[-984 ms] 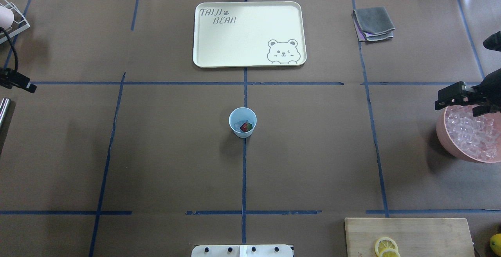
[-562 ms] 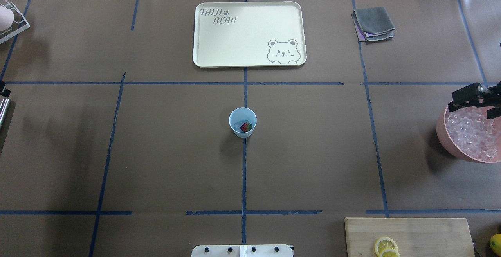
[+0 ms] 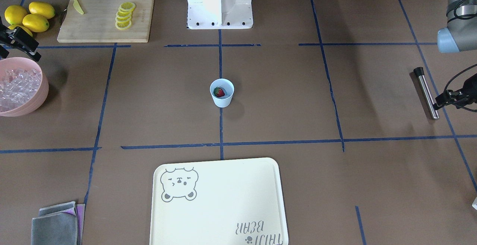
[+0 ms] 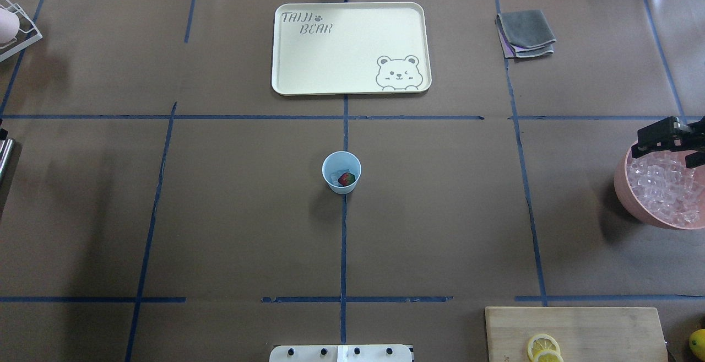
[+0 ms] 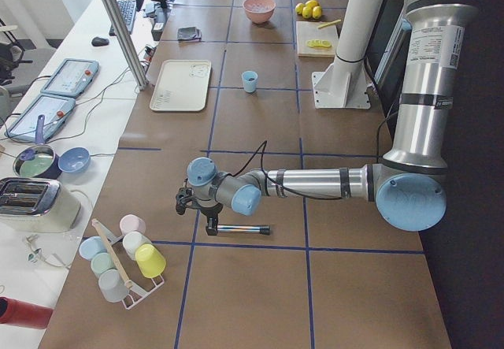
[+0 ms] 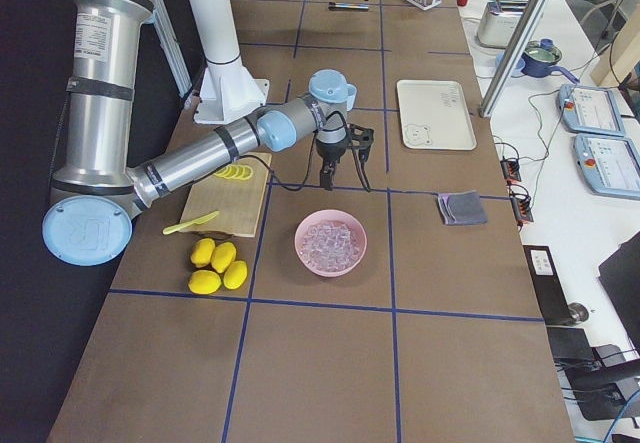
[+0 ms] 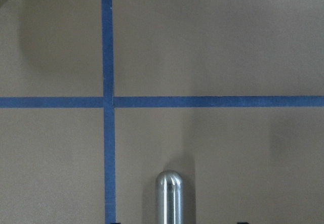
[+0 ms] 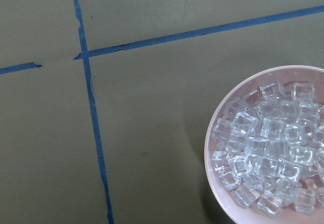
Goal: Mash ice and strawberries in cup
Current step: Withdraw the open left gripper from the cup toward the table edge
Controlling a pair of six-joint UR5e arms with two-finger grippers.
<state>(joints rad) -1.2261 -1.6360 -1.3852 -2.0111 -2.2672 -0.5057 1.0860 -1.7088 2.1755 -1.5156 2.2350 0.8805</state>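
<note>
The pale-blue cup (image 4: 341,172) stands upright at the table's middle, also in the front-facing view (image 3: 222,92). In it lie the dark-red strawberry (image 4: 346,179) and a clear ice cube (image 4: 334,177). My right gripper (image 4: 663,150) is open and empty, hanging over the far rim of the pink bowl (image 4: 622,196) of ice cubes (image 8: 263,168). My left gripper (image 3: 439,104) is open, low over the far end of a steel muddler rod (image 3: 425,92) that lies flat on the table. The rod's rounded end (image 7: 169,198) shows between the fingers. Both grippers are far from the cup.
A cream bear tray (image 4: 352,48) lies beyond the cup. A folded grey cloth (image 4: 526,34) is at the far right. A cutting board (image 4: 578,329) with lemon slices (image 4: 542,346) and whole lemons (image 3: 29,15) sits near the bowl. A cup rack (image 5: 122,258) stands at the left end.
My right gripper has drawn back to the right, toward the table's end, over the bowl. My left gripper has moved left, almost out of the overhead view. The cup has not moved.
</note>
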